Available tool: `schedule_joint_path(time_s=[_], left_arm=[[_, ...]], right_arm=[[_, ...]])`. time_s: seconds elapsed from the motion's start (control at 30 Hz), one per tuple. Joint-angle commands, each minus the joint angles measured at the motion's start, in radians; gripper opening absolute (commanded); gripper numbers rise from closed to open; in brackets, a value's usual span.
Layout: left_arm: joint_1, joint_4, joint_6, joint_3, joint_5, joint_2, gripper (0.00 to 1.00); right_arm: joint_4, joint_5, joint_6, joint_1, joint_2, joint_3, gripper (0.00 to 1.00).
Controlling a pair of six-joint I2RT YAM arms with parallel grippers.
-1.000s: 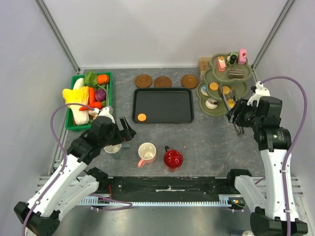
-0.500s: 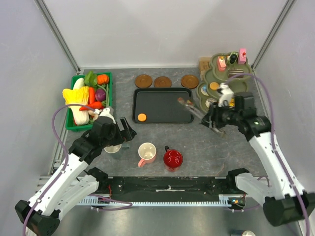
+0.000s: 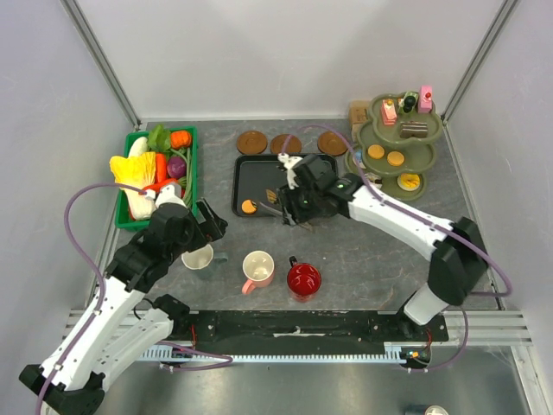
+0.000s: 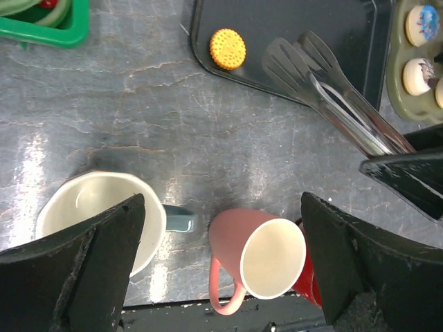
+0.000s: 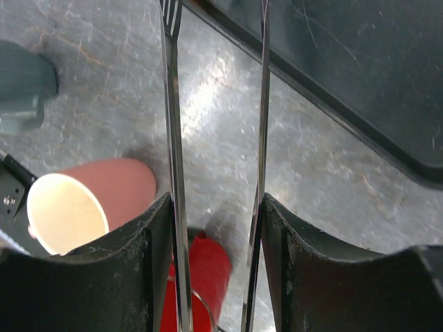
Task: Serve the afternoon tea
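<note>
An orange biscuit (image 3: pixel 249 207) lies on the black tray (image 3: pixel 302 169). My right gripper (image 3: pixel 291 210) hangs over the tray's front edge, holding metal tongs (image 3: pixel 271 207) whose tips point left toward the biscuit. In the right wrist view the tongs' two arms (image 5: pixel 173 138) run between my fingers (image 5: pixel 149 256). The whitish mug (image 3: pixel 197 257), pink mug (image 3: pixel 257 268) and red mug (image 3: pixel 303 279) stand upright at the front. My left gripper (image 3: pixel 206 229) is open just behind the whitish mug, holding nothing. Pink, brown and orange cakes (image 3: pixel 396 158) sit on the tiered stand (image 3: pixel 361 138).
Three brown coasters (image 3: pixel 286 144) lie in a row behind the tray. A green basket (image 3: pixel 125 216) of toy vegetables stands at the left. In the left wrist view the tongs (image 4: pixel 332 97) cross the tray's corner (image 4: pixel 291 28), near the biscuit (image 4: pixel 228 48).
My right arm has swung left from the tiered stand to the tray's front edge, carrying the tongs. My left gripper has drawn back slightly, uncovering the whitish mug.
</note>
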Motion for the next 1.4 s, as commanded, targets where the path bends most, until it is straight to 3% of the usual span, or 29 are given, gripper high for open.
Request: schedule_joint_path(time_s=[0.0, 0.27, 0.5, 1.07, 1.37], left_arm=[[0.003, -0.049, -0.048, 0.020, -0.082, -0.025, 0.99], [0.001, -0.049, -0.031, 0.010, -0.065, -0.035, 0.99], [0.003, -0.058, -0.026, 0.005, -0.076, -0.055, 0.99], [0.003, -0.064, -0.015, -0.004, -0.088, -0.083, 0.99], [0.003, -0.073, -0.015, 0.000, -0.100, -0.094, 0.99]], right_arm=[[0.043, 0.156, 0.057, 0.071, 0.121, 0.158, 0.57], [-0.063, 0.334, 0.077, 0.157, 0.345, 0.390, 0.56], [-0.128, 0.385, 0.068, 0.198, 0.437, 0.476, 0.58], [-0.180, 0.423, 0.048, 0.203, 0.505, 0.513, 0.60], [-0.187, 0.469, 0.071, 0.132, 0.460, 0.458, 0.61]])
